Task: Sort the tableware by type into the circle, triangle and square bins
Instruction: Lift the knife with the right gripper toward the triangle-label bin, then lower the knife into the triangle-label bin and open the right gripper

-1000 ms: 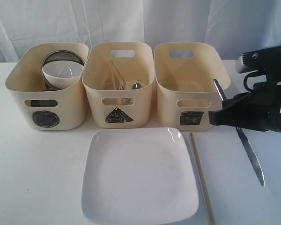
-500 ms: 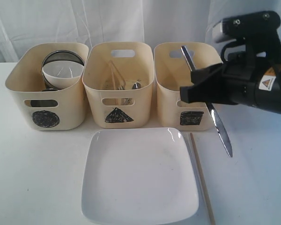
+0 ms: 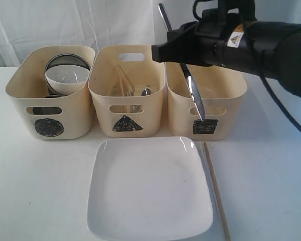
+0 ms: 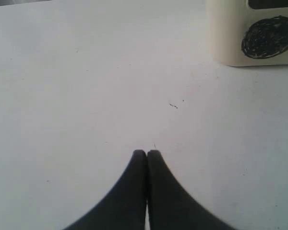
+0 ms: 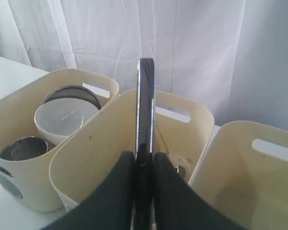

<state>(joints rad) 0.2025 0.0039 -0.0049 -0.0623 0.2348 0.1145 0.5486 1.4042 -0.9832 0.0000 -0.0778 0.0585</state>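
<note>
Your right gripper (image 5: pixel 144 158) is up high and clamped tight on the steel knife (image 3: pixel 194 95). The fingers pinch it near the middle, with the handle poking up above the claw and the blade slanting down below it. In the exterior view the claw hangs above the seam between the triangle bin (image 3: pixel 103 100) and the square bin (image 3: pixel 231 100), and the blade tip drops in front of the scribbled square. From the right wrist view the knife lines up with the triangle bin, so you cannot tell from these pictures exactly which bin it is over. On to the bins, which stand side by side in a row. The circle bin (image 3: pixel 20 95), on the left of the exterior view, holds the small white bowl (image 3: pixel 66 78) propped on edge against the steel bowl (image 3: pixel 67 59) behind it, and the right wrist view picks up a steel mug (image 5: pixel 23 147) down beside them. The triangle bin in the middle carries wooden chopsticks (image 3: pixel 121 80) leaning inside and some steel cutlery (image 3: pixel 140 93) lower down. Out on the table (image 3: pixel 40 191), the large square white plate (image 3: pixel 150 186) lies flat in front of the triangle and square bins. One lone chopstick (image 3: pixel 215 191) lies just beside its right edge. Your left gripper (image 4: pixel 146 153) has its fingers pressed together on nothing, low over bare tabletop, with a corner of the circle bin in its view.
</note>
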